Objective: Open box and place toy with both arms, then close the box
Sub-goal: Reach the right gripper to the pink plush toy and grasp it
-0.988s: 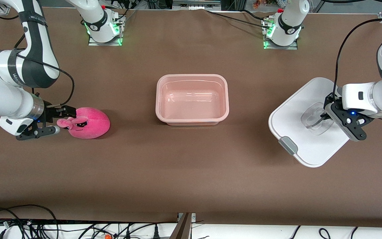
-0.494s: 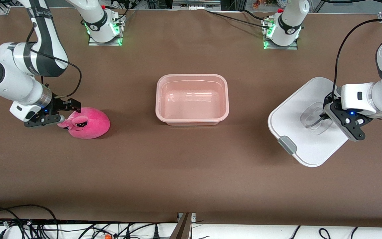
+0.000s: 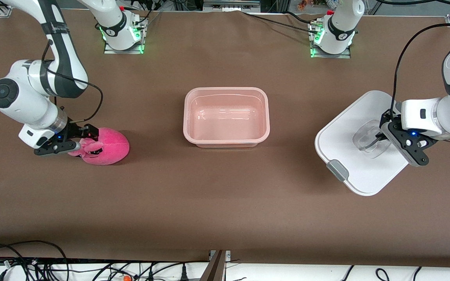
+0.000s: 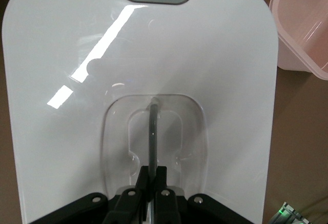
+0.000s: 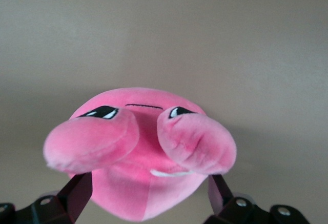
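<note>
Box (image 3: 226, 117) sits open; left gripper (image 3: 381, 137) pinches the lid (image 3: 350, 171) aside, right gripper (image 3: 79, 138) spreads wide around the toy (image 3: 106, 146).

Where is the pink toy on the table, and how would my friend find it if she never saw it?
Start at the pale-pink box in the middle of the brown table, then look along the table toward the right arm's end. There the round plush toy sits, with the open right gripper around its face end. It is the only fuzzy, bright-pink thing, with sleepy dark eyes.

Left gripper (image 3: 381, 137) clamped shut, low, right gripper (image 3: 79, 138) spread wide, low
</note>
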Robot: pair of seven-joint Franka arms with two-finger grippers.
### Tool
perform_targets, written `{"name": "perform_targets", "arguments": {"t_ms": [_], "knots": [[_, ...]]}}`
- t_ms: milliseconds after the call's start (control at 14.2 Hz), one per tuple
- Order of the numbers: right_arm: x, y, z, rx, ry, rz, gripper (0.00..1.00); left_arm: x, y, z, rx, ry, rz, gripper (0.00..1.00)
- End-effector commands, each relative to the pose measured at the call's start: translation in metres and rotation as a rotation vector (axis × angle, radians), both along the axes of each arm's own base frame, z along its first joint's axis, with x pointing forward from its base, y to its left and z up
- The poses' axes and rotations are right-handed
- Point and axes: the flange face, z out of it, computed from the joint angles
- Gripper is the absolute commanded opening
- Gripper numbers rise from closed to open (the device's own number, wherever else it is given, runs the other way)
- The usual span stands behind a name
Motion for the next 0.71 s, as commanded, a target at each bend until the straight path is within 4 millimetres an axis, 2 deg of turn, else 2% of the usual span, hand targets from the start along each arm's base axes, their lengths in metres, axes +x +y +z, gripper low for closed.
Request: {"name": "perform_targets", "arguments": {"t_ms": [0,71,141,353,424,494,635], "knots": [[0.0007,0.0007,-0.0034,0.012,-0.016,0.003,1.0,-0.0013,0.0007,0.0044,-0.035,0.004,-0.016,0.0],[0.0002,0.0007,-0.004,0.013,-0.014,0.003,0.98,-0.0013,0.0007,0.0044,-0.035,0.004,-0.016,0.0],[0.0002,0.0007,-0.004,0.013,-0.014,0.004,0.85,-0.0013,0.0007,0.0044,-0.035,0.004,-0.016,0.0],[-0.0001,0.0007,-0.0052,0.012,-0.009,0.026,0.22,-0.0014,-0.0002,0.0044,-0.035,0.005,-0.016,0.0],[-0.0001,0.0007,-0.0061,0.011,-0.008,0.026,0.06,-0.0013,-0.0002,0.0051,-0.035,0.003,-0.016,0.0],[0.0002,0.0007,-0.0067,0.011,-0.009,0.026,0.0,-0.0013,-0.0012,0.0051,-0.035,0.003,-0.018,0.0],[0.0015,0.0008,-0.0057,0.011,-0.013,0.026,0.0,-0.0014,-0.0002,0.005,-0.035,0.005,-0.018,0.0]]}}
